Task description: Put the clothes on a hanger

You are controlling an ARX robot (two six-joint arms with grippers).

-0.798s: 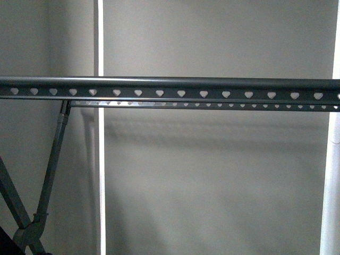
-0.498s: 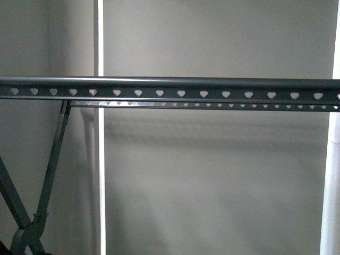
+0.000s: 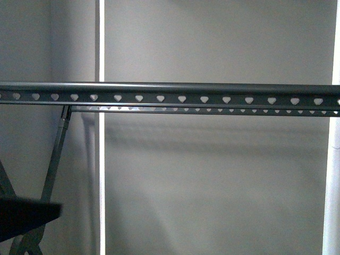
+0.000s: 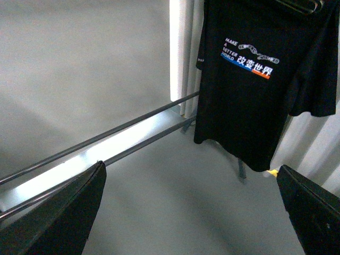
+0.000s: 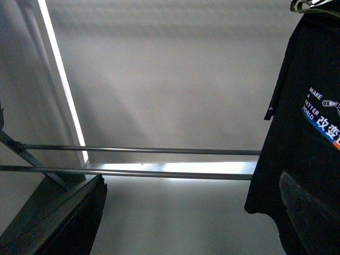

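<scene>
Two end effectors inspected, both released: the left end effector [image 4: 189,167] has its dark fingers [image 4: 64,212] spread wide with nothing between them; the right end effector [image 5: 191,177] likewise, fingers [image 5: 69,218] wide apart and empty, one of them lying in front of the lower part of the black T-shirt [image 5: 297,159].

Rack rail [image 3: 170,88]: dark grey, level, spanning the full width of the front view, with one row of heart-shaped holes; a thinner perforated rail [image 3: 212,110] sits just behind and below it; grey legs [image 3: 56,154] stand at the left end.

The T-shirt hangs upright on a garment hanger [image 4: 305,5], with white, blue and orange print on the chest; its place relative to the rack rail cannot be told.

Two thin rods [image 5: 138,151] run side by side low down, a bright strip between them; blurred dark shape [image 3: 29,215] at the front view's lower left, identity cannot be told.
</scene>
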